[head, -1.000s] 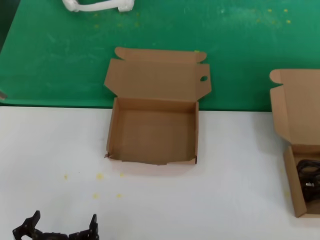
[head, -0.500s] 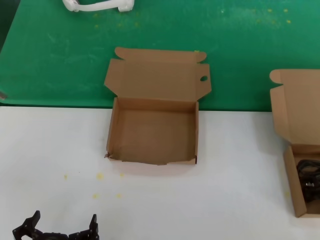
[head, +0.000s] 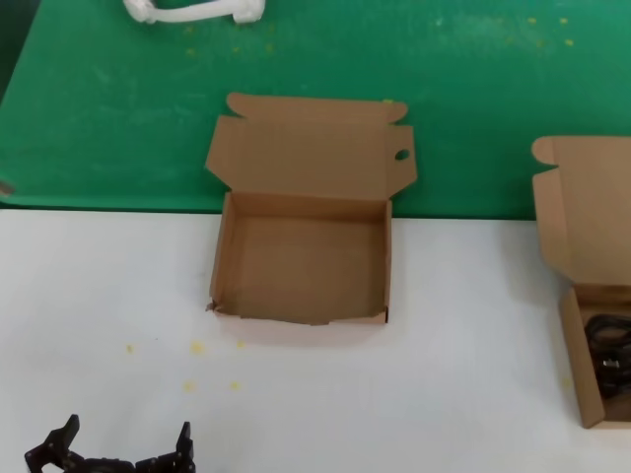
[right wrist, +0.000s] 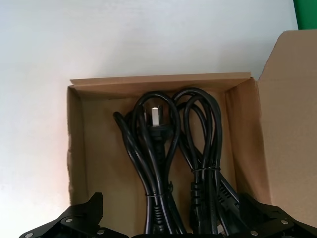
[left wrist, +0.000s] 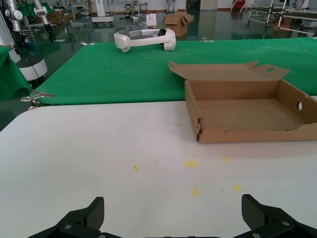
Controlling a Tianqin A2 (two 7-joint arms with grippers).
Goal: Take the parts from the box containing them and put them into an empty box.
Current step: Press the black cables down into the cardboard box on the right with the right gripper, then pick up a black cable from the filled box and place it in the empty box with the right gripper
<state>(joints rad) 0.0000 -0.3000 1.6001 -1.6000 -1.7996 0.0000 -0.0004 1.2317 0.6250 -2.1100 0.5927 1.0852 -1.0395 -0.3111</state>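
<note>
Right wrist view: the cables point(right wrist: 163, 158) lie directly under the right gripper point(right wrist: 168, 218), two or more black coiled bundles side by side, one showing a pronged plug.
Cables, place: all inside the full box point(right wrist: 74, 148), which sits at the robot's right edge of the white table point(head: 99, 296) in the head view; only a dark tangle point(head: 606, 350) shows there.
Right gripper: poised over the cables, fingers point(right wrist: 81, 218) spread wide to either side of the bundles, holding nothing; whether it touches them I cannot tell.
Full box: lid standing up behind it, plain, rounded tab at the corner.
Empty box point(head: 301, 256): well apart from the right gripper, toward the robot's left, at the middle of the table against the green cloth point(head: 394, 79); nothing in it, lid flap with a small round hole.
Progress: by my judgement nothing is moved yet; every bundle seen is in the full box and the other holds none, so the whole transfer is left.
Step in hand: likely the first pick, closing on one bundle.
Left gripper point(left wrist: 173, 223): parked low at the near edge of the table, fingers wide apart, empty, the empty box ahead of it.
Beyond: a white headset point(left wrist: 144, 38) on the green cloth.
</note>
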